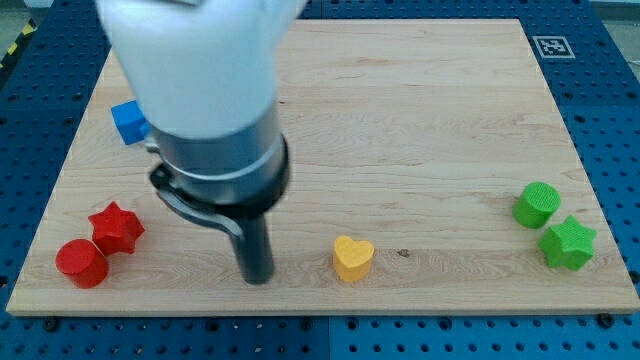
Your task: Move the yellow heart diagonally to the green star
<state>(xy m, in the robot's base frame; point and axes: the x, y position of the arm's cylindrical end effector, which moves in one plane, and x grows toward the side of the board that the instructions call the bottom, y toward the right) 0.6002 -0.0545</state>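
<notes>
The yellow heart (353,258) lies on the wooden board (400,120) near the view's bottom, a little right of centre. The green star (567,243) lies at the far right, near the bottom right corner. My tip (258,279) rests on the board to the left of the yellow heart, with a gap between them. The arm's white and grey body rises from it to the view's top left and hides part of the board behind it.
A green cylinder (537,204) sits just up and left of the green star. A red star (116,228) and a red cylinder (81,263) lie at the bottom left. A blue block (128,121) shows at the left, partly hidden by the arm.
</notes>
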